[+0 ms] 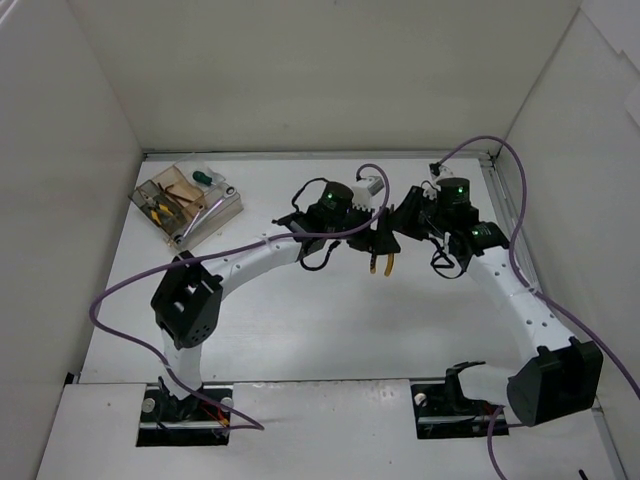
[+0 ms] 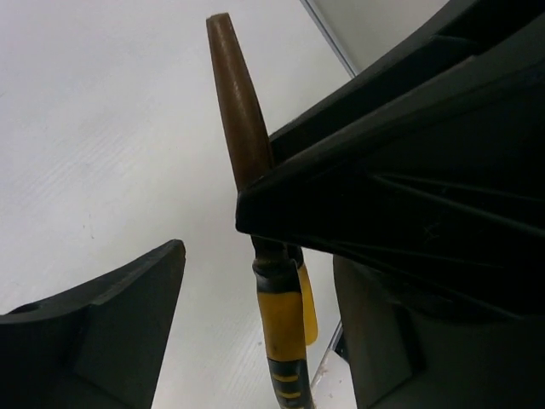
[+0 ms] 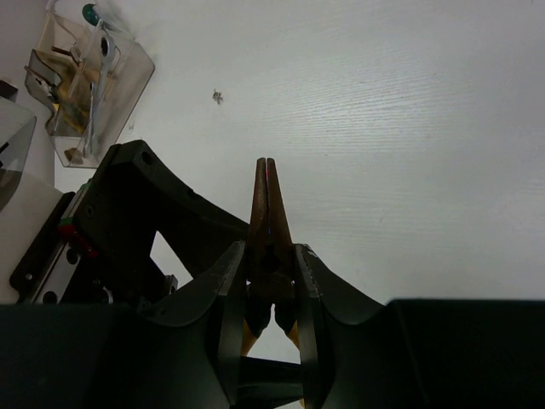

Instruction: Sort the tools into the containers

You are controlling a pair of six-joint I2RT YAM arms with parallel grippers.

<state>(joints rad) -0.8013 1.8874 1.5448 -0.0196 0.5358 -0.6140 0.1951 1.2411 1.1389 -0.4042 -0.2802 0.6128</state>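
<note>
Pliers (image 3: 270,213) with yellow handles hang above the middle of the desk (image 1: 300,320), well right of the containers (image 1: 232,205) at its far left corner. The right pincer (image 3: 271,256) pinches them at the pivot, probably to hand them over, since the left arm sits nearer the boxes. That arm reaches right, with the left pincer (image 2: 264,290) spread either side of the handles, not yet gripping. The right arm bends inward, leftward.

A white table (image 1: 300,330) with a faintly grained top is boxed in by plain white panels: a left wall (image 1: 50,200), a back wall (image 1: 320,70) and a right wall (image 1: 590,180). A thin metal strip (image 1: 300,154) lines the table's far edge.
</note>
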